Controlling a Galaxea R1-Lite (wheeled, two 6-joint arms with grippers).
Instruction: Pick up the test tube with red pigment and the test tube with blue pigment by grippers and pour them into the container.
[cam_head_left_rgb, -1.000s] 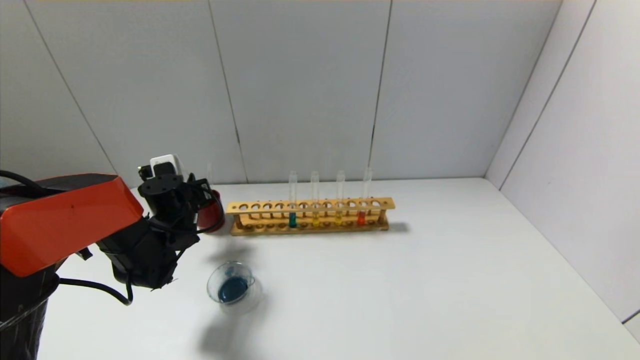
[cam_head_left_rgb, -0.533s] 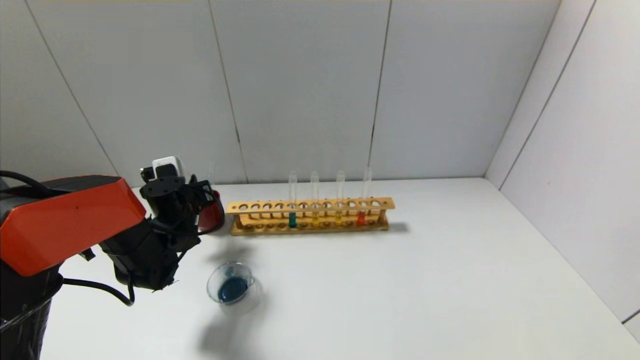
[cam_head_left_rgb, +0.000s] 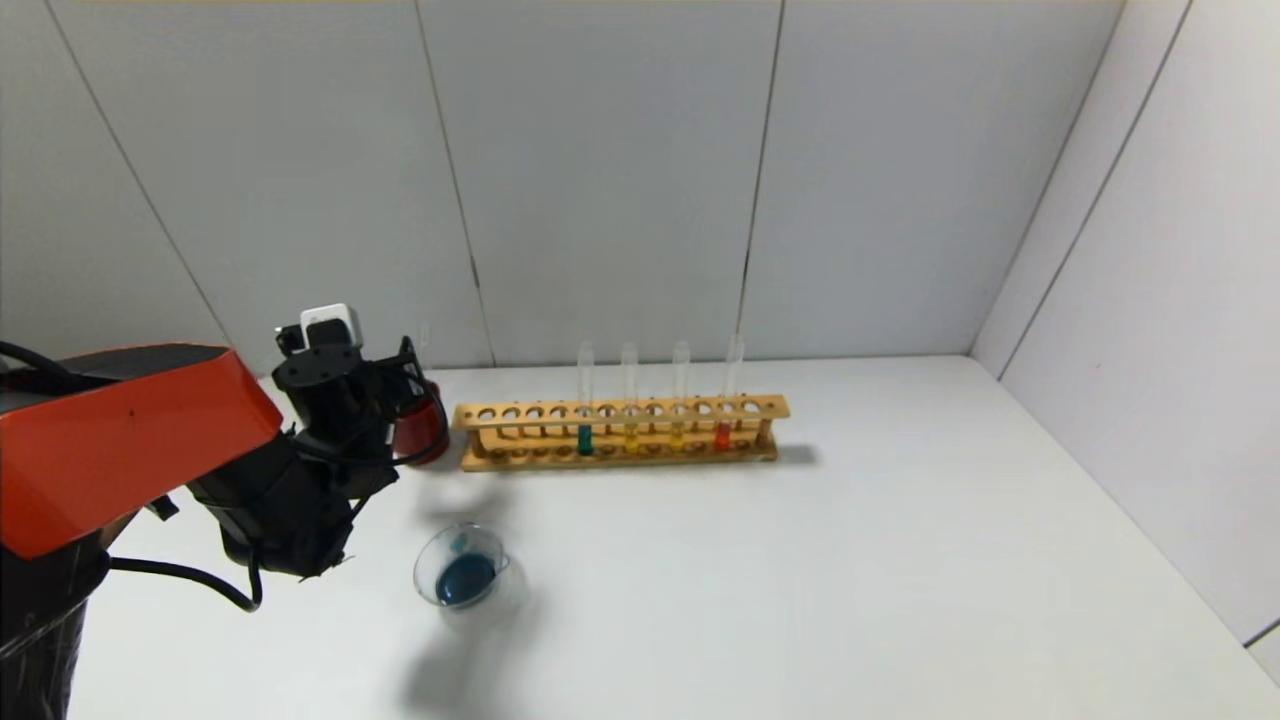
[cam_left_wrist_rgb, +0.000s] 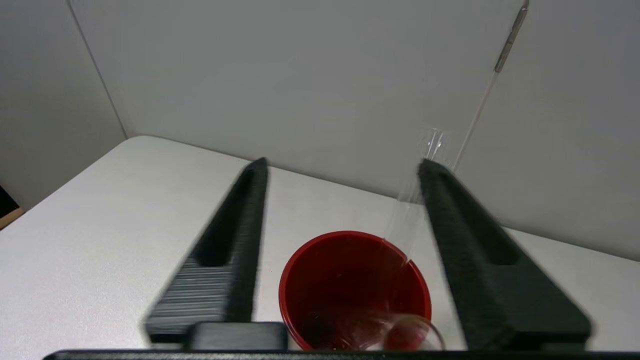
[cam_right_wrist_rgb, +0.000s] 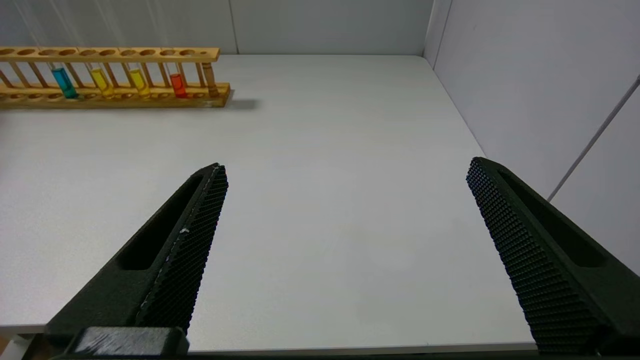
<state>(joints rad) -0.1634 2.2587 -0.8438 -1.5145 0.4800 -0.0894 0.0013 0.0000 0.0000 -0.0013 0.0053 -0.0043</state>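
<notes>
we find the left gripper (cam_left_wrist_rgb: 342, 167) above the red cup (cam_left_wrist_rgb: 350, 285), jaws spread, an empty clear tube (cam_left_wrist_rgb: 407, 220) leaning in the cup between them. the container (cam_head_left_rgb: 465, 577) with blue liquid sits near it; the test tube with red pigment (cam_head_left_rgb: 723, 432) stands well apart in the rack (cam_head_left_rgb: 620, 432). the right gripper (cam_right_wrist_rgb: 345, 170) hangs open over bare table (cam_right_wrist_rgb: 325, 150).

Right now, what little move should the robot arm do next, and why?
Probably lift the left gripper up and away from the red cup. Its jaws are open, the emptied tube leans in the cup, and blue liquid already sits in the container. The red tube waits in the rack.
</notes>
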